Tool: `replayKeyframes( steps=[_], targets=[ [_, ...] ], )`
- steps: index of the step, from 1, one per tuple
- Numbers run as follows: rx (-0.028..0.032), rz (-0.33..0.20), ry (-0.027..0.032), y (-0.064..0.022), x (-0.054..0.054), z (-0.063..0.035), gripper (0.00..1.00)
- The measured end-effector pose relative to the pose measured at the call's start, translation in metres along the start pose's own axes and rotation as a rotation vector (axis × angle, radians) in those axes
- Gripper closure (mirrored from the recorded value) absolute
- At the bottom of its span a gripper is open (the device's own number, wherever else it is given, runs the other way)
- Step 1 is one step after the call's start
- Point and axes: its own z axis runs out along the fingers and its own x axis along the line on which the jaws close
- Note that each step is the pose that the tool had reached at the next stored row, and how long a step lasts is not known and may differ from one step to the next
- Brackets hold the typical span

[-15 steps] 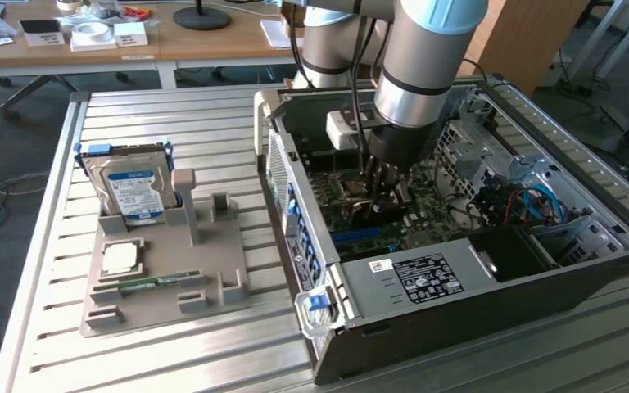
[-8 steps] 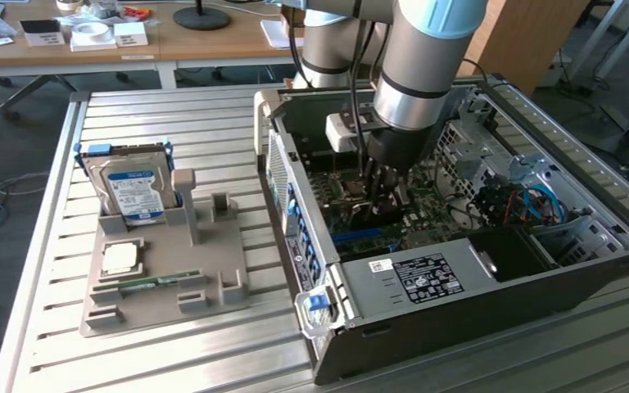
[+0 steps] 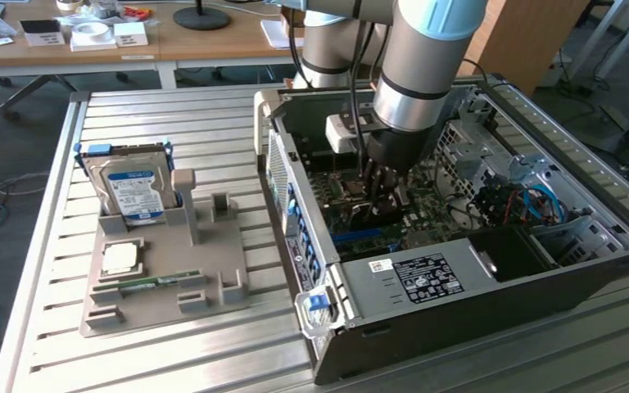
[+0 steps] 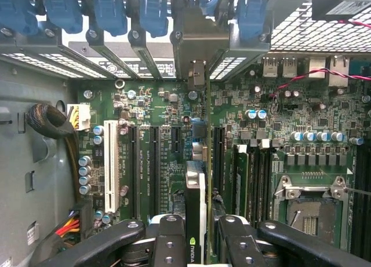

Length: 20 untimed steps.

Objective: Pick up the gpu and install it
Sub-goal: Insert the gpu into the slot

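Install step: your gripper (image 4: pixel 200 237) grasps the gpu (image 4: pixel 196 191) edge-on, close over the motherboard (image 4: pixel 174 105); seating calls for square slot alignment.

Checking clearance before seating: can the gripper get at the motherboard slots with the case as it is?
Probably yes. The case side is open, and the gripper, shut on the graphics card, hangs right over the motherboard slots. Nothing visible lies between them; the cable bundle sits off to the side.
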Motion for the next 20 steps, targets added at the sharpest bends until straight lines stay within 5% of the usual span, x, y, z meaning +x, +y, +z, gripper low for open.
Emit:
replayKeyframes(
  steps=[20],
  targets=[
    [0.0002, 0.000, -0.0008, 0.0000, 0.0000, 0.0008, 0.73]
  ],
)
